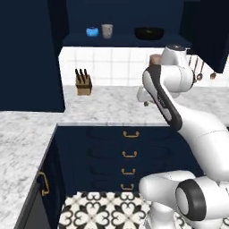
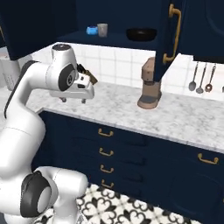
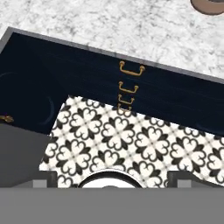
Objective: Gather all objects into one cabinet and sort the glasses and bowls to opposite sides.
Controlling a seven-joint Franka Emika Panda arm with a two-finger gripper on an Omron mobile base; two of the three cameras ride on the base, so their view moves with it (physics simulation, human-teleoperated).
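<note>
Blue bowl (image 1: pixel 92 31) and cup (image 1: pixel 107 30) sit on the open cabinet shelf, well above the gripper (image 1: pixel 146 99) in the left view. Right view: gripper (image 2: pixel 74 99) hangs empty in front of the counter (image 2: pixel 183 116), jaws apart. Hand view faces drawers (image 3: pixel 131 83) and floor. Judged between picks; next calls for finding another piece.
</note>
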